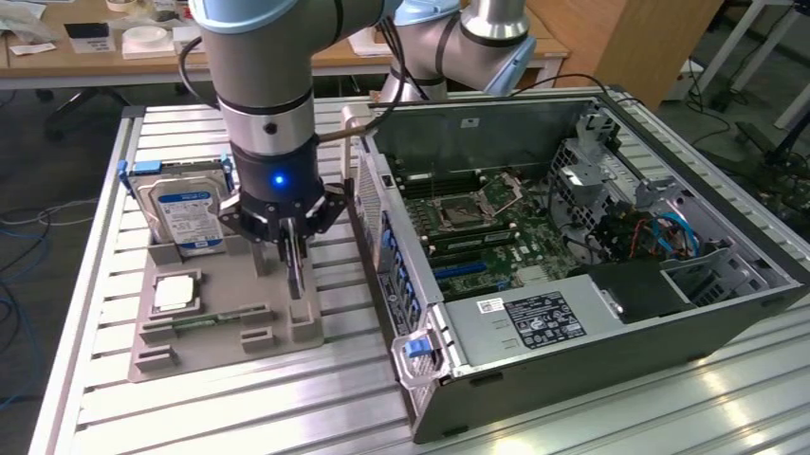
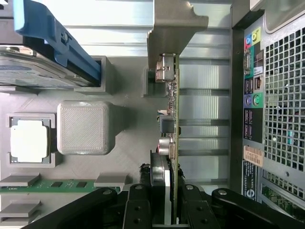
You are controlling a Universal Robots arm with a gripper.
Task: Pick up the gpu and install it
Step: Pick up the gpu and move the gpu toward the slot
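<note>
Slatted metal table (image 1: pixel 108 284) and grey holder (image 1: pixel 215 355) are seen beneath the gpu (image 2: pixel 175 119), which is stood on edge and clamped between the gripper (image 2: pixel 164 191) jaws. Its silver bracket (image 2: pixel 174 28) is shown edge-on by the wrist view, the open computer case (image 1: pixel 570 237) interior by the exterior view.

A robotics lab: slotted aluminium bench (image 1: pixel 228 412), opened computer case (image 1: pixel 506 128), robot arm (image 1: pixel 260 85), cluttered wooden desks (image 1: pixel 51 63) behind

I work over a slatted metal counter (image 1: pixel 190 408) that carries a grey holder tray (image 1: pixel 209 346) and, just beside it, an open computer case (image 1: pixel 595 379).
</note>
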